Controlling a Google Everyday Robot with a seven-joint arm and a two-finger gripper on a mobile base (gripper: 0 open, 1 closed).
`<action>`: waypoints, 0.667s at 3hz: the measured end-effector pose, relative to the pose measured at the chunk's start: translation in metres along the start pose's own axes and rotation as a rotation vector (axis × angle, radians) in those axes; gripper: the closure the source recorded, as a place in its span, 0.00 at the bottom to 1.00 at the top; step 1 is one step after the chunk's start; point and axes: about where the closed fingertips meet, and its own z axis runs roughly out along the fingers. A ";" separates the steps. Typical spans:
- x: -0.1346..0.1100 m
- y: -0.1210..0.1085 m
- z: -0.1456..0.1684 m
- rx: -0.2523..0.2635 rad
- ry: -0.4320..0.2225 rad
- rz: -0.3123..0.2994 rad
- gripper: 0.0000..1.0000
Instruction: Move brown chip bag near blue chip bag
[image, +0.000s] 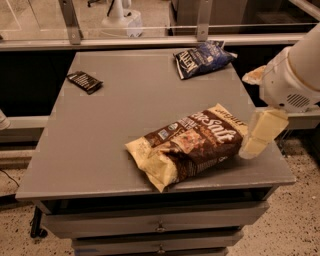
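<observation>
We are seeing brown chip bag (192, 145) lying flat at front right of grey table (125, 115), one cream end reaching front edge. Blue chip bag (202, 58) is sitting at far right corner, well apart. Small black packet (85, 81) is lying at far left. Gripper (257, 135) is hanging at right table edge, just beside brown bag's other end; it is open. We are judging this as approach step, bag not yet grasped. Next move is calling for firm hold on crinkly bag, then carrying it toward back, beside blue bag.

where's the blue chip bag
Camera view: blue chip bag at the table's far right corner, beyond the brown chip bag; the hand sits by that bag's right end.
</observation>
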 end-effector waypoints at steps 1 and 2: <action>0.001 0.006 0.039 -0.030 -0.048 -0.002 0.00; 0.003 0.015 0.064 -0.056 -0.081 0.006 0.17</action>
